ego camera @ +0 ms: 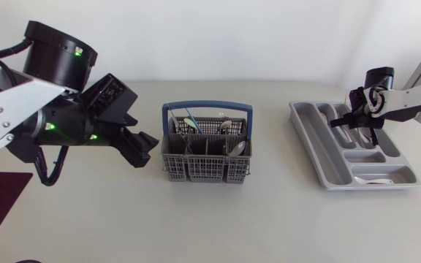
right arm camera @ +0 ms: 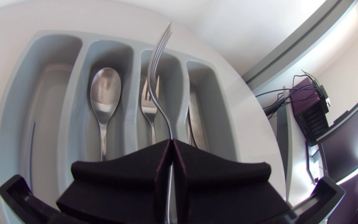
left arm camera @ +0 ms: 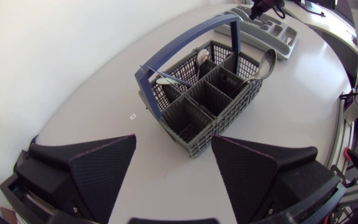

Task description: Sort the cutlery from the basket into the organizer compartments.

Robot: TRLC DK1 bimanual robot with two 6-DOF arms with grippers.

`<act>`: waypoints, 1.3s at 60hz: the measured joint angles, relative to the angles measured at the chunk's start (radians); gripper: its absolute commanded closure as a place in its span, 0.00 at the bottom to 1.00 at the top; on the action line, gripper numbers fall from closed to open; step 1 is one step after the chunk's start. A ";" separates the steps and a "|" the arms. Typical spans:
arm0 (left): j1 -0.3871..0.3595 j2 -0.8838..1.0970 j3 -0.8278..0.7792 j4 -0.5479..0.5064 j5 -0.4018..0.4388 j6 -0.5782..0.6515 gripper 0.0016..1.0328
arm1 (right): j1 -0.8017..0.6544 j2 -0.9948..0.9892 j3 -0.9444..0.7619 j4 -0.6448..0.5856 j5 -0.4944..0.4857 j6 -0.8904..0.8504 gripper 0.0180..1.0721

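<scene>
Over the grey organizer [ego camera: 320, 157] at the right of the surface, our right fingers [right arm camera: 135, 165] clench a fork [right arm camera: 160, 68] above the long compartments (a second fork [right arm camera: 146, 109] and a spoon [right arm camera: 104, 93] lie in neighbouring slots). Our left fingers [left arm camera: 101, 165], released, hang near the cutlery basket [ego camera: 206, 166].
</scene>
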 measured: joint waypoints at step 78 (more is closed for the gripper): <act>-0.066 -0.011 -0.026 0.003 -0.034 -0.035 0.19 | 0.022 -0.188 -0.063 -0.015 0.074 -0.022 0.11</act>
